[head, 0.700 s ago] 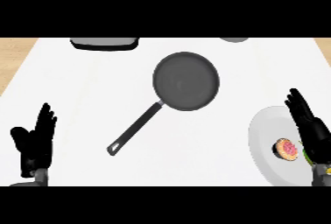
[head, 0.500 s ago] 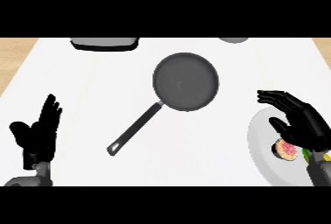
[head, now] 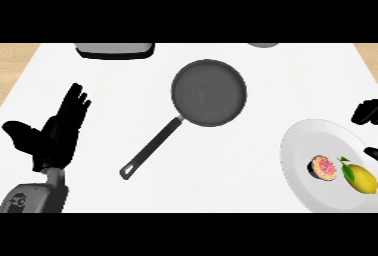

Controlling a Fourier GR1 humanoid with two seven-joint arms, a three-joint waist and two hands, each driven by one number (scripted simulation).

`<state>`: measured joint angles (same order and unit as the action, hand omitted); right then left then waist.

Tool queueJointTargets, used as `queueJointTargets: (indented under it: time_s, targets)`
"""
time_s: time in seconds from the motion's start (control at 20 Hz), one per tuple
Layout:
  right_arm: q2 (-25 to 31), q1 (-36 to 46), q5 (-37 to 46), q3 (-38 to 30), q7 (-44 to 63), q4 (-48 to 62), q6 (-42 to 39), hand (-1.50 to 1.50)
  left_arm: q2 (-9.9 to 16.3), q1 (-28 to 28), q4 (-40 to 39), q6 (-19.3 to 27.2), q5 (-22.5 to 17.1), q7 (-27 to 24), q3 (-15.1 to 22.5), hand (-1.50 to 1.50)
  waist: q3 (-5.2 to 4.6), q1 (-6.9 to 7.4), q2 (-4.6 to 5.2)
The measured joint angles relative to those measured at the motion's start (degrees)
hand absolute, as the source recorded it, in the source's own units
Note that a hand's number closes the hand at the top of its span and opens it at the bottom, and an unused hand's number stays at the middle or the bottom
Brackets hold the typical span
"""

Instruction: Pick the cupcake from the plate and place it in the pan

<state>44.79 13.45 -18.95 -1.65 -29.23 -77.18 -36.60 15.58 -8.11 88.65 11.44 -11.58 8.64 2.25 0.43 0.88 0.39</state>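
The cupcake, dark-cased with pink topping, lies on the white plate at the right, next to a yellow lemon. The dark pan sits at the counter's middle, its handle running down to the left. My right hand shows only as black parts at the right edge, just beyond the plate's rim and apart from the cupcake. At the left my left hand rests open, fingers up, holding nothing.
A grey container stands at the back left and a grey round object at the back edge. Wooden strips border the white counter on the left and right.
My right hand has drawn away to the right off the plate, uncovering the lemon. My left hand has shifted slightly up and to the right.
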Motion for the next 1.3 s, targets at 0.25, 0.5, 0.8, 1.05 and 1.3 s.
queueJointTargets:
  time_s: [0.25, 0.5, 0.8, 1.05, 1.3]
  targets:
    - [7.4, 0.9, 7.8, -1.8, -8.3, 4.3, 1.3, -1.50, -0.3, -1.4, 0.2, -1.0, -0.7, 0.5, 0.3, 0.00, 0.05, 0.65, 0.42]
    - [11.7, 2.7, 14.4, 0.6, -14.9, 5.1, 5.8, -1.50, 0.1, -2.5, 0.7, -1.5, -1.2, 2.0, 0.2, 0.00, -0.04, 1.33, 0.40]
    - [15.7, 5.4, 24.7, 7.8, -18.6, 2.0, 12.1, -1.50, 0.2, -3.5, 0.5, -1.6, -1.0, 2.9, 0.0, 0.00, -0.25, 1.38, 0.22]
    - [17.2, 7.7, 34.0, 14.6, -21.8, 2.2, 16.4, -1.50, 0.4, -3.9, 0.1, -2.3, -1.4, 3.2, -0.7, 0.00, -0.33, 1.37, 0.18]
    - [19.5, 9.3, 44.5, 22.7, -22.4, 1.5, 18.5, -1.50, 0.0, -3.2, 0.4, -2.5, -1.3, 3.1, -0.6, 0.00, -0.40, 1.37, 0.11]
